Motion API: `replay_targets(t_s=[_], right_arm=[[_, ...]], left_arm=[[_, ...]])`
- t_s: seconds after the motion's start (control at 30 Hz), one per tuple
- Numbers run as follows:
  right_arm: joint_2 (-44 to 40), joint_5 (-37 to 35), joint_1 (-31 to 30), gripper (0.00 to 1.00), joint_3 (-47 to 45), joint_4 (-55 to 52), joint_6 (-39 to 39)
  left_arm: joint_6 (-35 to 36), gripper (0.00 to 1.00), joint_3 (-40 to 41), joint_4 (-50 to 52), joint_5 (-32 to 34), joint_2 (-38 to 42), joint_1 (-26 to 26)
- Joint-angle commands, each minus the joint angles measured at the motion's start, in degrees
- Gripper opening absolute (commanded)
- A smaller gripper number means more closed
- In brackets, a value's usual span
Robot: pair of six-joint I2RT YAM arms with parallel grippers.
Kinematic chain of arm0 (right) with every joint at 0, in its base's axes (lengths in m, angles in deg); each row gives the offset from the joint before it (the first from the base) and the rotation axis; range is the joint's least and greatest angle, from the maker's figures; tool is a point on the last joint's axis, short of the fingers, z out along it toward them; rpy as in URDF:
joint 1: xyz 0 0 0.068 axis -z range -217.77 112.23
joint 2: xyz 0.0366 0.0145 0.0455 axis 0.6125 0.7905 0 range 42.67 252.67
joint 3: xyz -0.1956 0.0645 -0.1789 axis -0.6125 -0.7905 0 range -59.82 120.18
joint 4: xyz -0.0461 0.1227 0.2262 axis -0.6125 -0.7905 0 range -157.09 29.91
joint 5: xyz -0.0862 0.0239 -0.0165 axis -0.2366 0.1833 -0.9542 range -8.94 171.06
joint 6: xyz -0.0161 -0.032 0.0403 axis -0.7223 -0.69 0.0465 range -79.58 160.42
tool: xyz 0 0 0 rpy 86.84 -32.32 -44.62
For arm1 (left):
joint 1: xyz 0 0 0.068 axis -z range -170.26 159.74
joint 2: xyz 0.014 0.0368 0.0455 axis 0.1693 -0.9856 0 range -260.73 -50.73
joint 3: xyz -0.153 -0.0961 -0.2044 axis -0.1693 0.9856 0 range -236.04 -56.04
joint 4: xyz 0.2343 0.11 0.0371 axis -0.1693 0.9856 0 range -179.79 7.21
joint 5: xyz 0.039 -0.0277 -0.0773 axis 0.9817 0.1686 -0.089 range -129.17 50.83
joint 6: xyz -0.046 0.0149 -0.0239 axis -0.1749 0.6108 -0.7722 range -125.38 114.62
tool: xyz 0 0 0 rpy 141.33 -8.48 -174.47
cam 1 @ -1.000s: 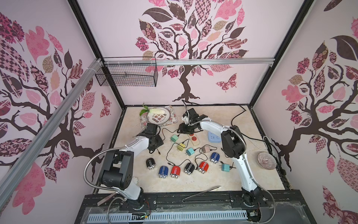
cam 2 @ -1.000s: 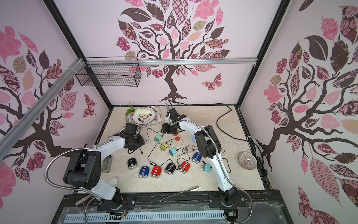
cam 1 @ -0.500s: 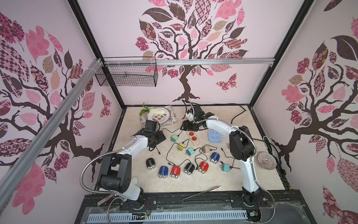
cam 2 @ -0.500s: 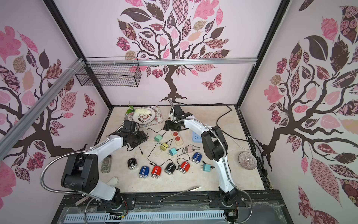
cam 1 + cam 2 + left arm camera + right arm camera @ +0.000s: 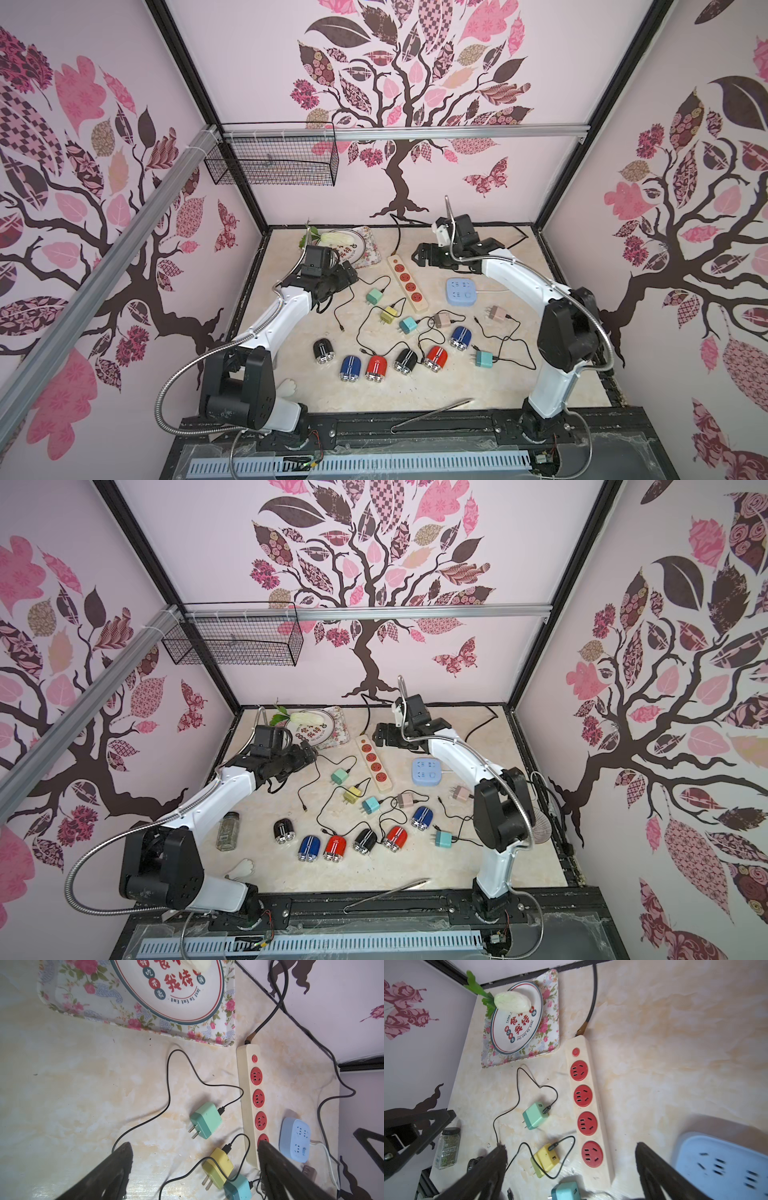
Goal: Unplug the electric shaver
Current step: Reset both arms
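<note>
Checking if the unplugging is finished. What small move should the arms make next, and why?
Probably draw both arms back toward their bases: the power strip shows four empty red sockets, the mint adapter lies loose beside it, and the left gripper and right gripper are open, holding nothing.

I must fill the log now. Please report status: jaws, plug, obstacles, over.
Left jaws open, empty; right jaws same. Power strip: all four sockets free; green adapter lies loose beside it. No obstacle seen.
</note>
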Motion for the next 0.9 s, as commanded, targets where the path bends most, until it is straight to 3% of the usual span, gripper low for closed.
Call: replay_targets(t_s=[0.0,0.27,0.5,0.63,0.87], right_arm=[[-6.88,-2.16,4.65,1.0,-4.29,3.02,-0.47],[-18.4,-6.44,14.64,1.0,-20.15,10.46,1.1],[-24.7,-18.43,15.48,1.0,-32.97,21.34,-1.24],[-28.01,-25.28,15.53,1.0,-42.2,33.75,-2.7],[-28.51,-34.56,15.54,0.99,-46.95,38.25,-10.68]], left_arm=[[2.32,0.98,-2.89,-0.37,3.92,1.25,-0.82],[3.71,0.98,-1.58,-1.11,12.72,2.03,-2.15],[6.27,0.98,0.11,-2.48,21.94,0.62,-2.49],[7.86,0.97,5.14,-8.27,25.68,2.15,-2.45],[17.71,0.97,21.14,-30.39,31.22,9.32,-2.5]])
